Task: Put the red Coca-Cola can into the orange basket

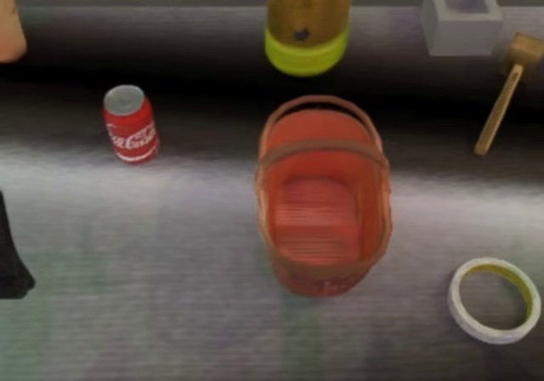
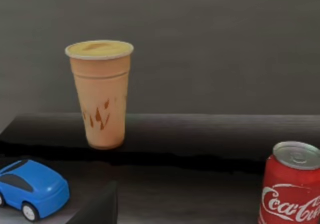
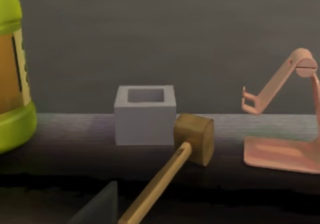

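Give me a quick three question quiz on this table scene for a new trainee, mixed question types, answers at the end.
1. True or false: the red Coca-Cola can already lies inside the orange basket.
2. Which lies nearest the grey square cup? A) wooden mallet B) tape ring C) blue toy car
3. Fill in: the can stands on the top view's ____ side of the basket.

Key: 1 false; 2 A; 3 left.

The table (image 1: 195,313) carries a red Coca-Cola can (image 1: 131,124) far left, an orange basket (image 1: 323,196) centre, and a tape ring (image 1: 494,299) near right.
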You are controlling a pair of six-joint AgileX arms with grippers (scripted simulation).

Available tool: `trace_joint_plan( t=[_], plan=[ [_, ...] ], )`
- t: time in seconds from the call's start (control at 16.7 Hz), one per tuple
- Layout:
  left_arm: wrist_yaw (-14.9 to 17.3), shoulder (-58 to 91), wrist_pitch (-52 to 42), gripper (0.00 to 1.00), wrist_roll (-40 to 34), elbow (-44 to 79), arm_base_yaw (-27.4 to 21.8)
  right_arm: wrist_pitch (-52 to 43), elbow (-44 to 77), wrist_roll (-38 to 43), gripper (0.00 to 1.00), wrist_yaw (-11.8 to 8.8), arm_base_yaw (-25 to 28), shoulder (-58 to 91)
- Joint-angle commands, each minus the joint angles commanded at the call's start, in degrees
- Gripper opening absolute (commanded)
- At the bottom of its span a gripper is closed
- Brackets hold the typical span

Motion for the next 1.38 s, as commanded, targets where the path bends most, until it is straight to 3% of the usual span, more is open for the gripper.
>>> trace_joint_plan(
  t=[0.3, 0.54, 1.38],
  plan=[
    [0.19, 3.02, -1.7, 1.0, 0.65, 3.25, -0.46, 0.0, 0.0, 0.0, 1.0, 0.0, 0.0, 0.0],
    [0.58, 14.46, -8.35, 1.0, 3.37, 14.73, -1.85, 0.0, 0.0, 0.0, 1.0, 0.0, 0.0, 0.0],
    [0.71, 92.04, -54.11, 1.0, 23.07, 87.2, -8.36, 0.0, 0.0, 0.0, 1.0, 0.0, 0.0, 0.0]
  ],
)
